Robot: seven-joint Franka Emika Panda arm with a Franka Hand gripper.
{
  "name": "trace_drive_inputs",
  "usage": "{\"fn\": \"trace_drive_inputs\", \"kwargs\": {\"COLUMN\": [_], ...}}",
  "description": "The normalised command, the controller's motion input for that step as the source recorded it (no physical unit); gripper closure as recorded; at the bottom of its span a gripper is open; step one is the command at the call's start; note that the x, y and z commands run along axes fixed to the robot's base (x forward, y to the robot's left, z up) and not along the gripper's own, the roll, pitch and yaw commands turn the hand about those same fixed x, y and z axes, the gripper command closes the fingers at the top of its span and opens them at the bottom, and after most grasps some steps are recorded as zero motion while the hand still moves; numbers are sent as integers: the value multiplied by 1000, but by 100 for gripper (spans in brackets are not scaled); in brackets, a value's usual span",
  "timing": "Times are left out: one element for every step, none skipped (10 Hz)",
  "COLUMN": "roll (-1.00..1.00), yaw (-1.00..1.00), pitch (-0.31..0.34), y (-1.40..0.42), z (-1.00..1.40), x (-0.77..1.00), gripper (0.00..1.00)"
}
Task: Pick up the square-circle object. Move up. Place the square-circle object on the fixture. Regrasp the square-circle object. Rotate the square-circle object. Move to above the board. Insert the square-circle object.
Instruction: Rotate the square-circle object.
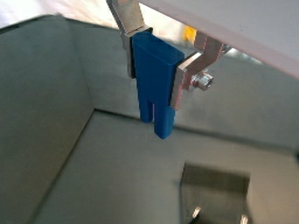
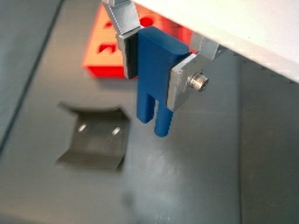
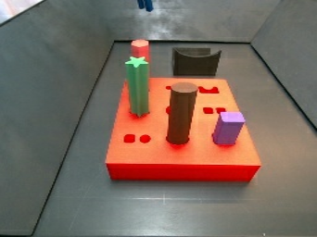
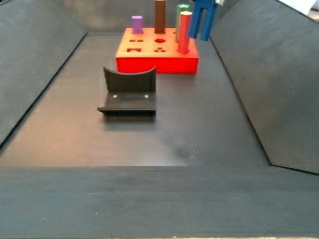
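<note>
Claw (image 2: 158,63) raised, gripping square-circle object (image 2: 153,83) w/ prongs down.

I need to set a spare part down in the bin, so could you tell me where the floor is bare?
The widest bare floor lies on the fixture's side away from the board, running to the bin's end wall. A narrower strip runs beside the board along each side wall. The board top is crowded with pegs. The gripper holds the square-circle object high above the floor.
</note>
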Motion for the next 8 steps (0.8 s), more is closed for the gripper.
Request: {"fn": "trace_drive_inputs", "kwargs": {"roll": [-978, -718, -566, -282, -211, -22, -20, -21], "yaw": [-1000, -685, -521, -214, -139, -1000, -1000, -1000], "pitch": [560, 507, 451, 286, 222, 22, 15, 16], "y": [25, 26, 21, 18, 20, -5, -3, 0], "z": [26, 31, 30, -7, -10, 0, -9, -8], "x": [20, 39, 59, 89, 83, 14, -3, -2], "gripper": [100, 100, 100, 100, 100, 100, 100, 100]}}
